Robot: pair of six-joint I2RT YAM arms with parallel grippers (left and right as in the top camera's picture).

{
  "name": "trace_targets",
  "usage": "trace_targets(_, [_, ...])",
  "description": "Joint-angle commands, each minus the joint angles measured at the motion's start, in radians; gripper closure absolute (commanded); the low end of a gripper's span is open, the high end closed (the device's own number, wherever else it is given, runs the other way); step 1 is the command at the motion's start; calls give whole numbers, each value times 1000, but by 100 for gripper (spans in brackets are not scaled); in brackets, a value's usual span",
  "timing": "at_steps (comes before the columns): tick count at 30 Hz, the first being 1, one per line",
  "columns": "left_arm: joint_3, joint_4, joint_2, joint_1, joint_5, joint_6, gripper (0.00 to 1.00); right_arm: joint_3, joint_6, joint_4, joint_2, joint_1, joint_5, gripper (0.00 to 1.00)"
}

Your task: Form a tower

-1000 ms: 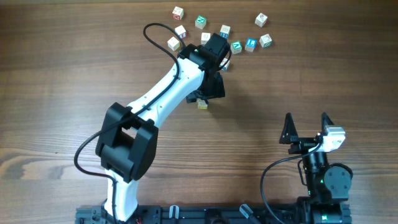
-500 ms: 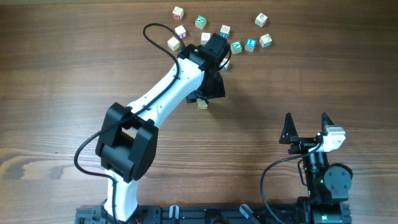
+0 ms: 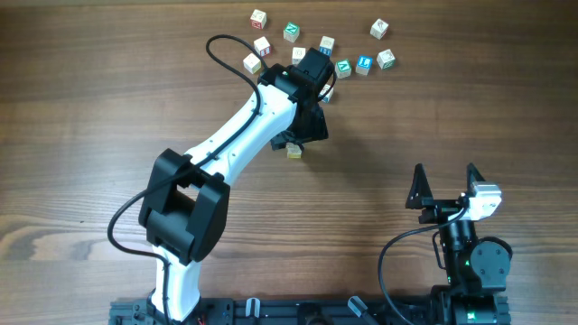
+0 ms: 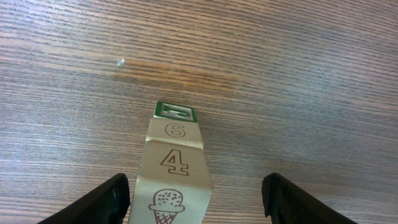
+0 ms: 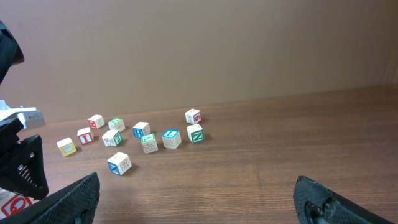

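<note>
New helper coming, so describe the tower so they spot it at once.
Find the white left arm reaching across the wooden table; the tower stands beneath its open claw, between the fingers. Unlike the loose cubes beyond, it is a stack, green at the bottom, with 6, 4 and an ice cream up its side.

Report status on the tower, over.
Left gripper open, straddling the tower, not touching it. Right gripper open, empty, parked. Tower upright, green-marked cube at the bottom. Loose cubes lie farther off, nothing in the way.
</note>
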Motion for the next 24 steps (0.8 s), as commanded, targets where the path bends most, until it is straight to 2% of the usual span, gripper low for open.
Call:
trace_targets(1, [18,2,-24,2,10,-20,29,-1,-4,2,-5,6,-2,0])
trace_targets(17, [18,-2,-24,2,27,-19,29,-1,-4,2,-5,6,-2,0])
trace_targets(24, [18,-2,-24,3,0,-19,25,-1,-5,2,-5,6,-2,0])
